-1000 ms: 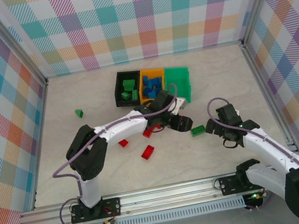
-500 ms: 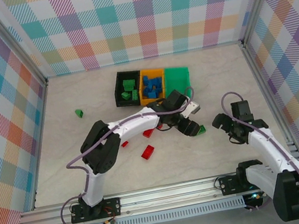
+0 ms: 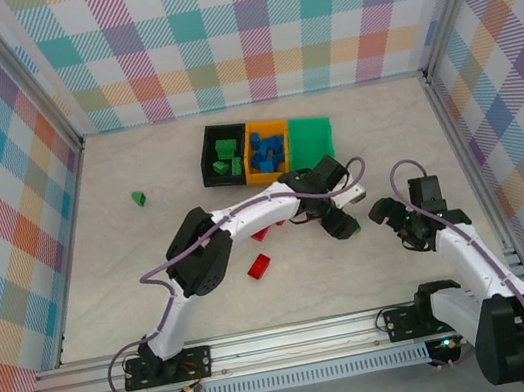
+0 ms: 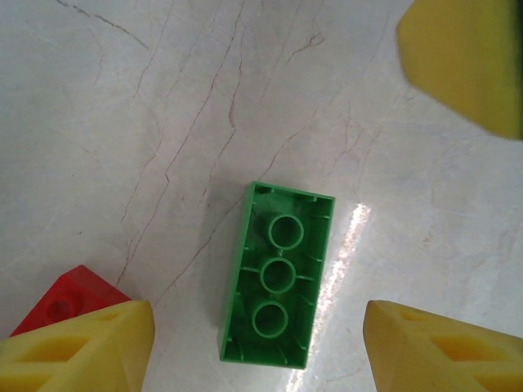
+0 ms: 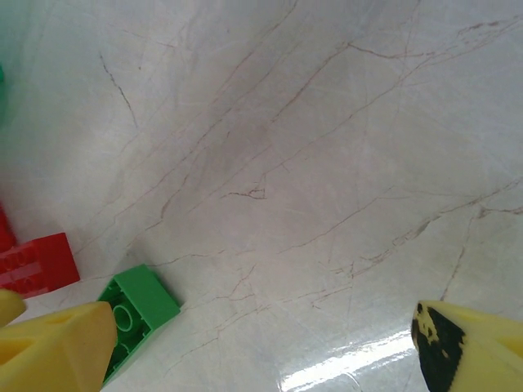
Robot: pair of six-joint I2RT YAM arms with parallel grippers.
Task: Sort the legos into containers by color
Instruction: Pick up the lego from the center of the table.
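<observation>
The left jaws stand open on either side of an upturned green lego (image 4: 278, 273) lying on the table (image 4: 122, 98), not touching it. The right jaws gape wide close by.

Joined bins (image 3: 311, 139) at rear centre of the table (image 3: 383, 134), loose bricks (image 3: 259, 265) before them, single brick (image 3: 139, 197) off left

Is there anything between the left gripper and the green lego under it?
Nothing visible stands between them. The green lego lies on the bare table between the open fingers of the left gripper. A red lego beside one finger might touch that finger.
</observation>
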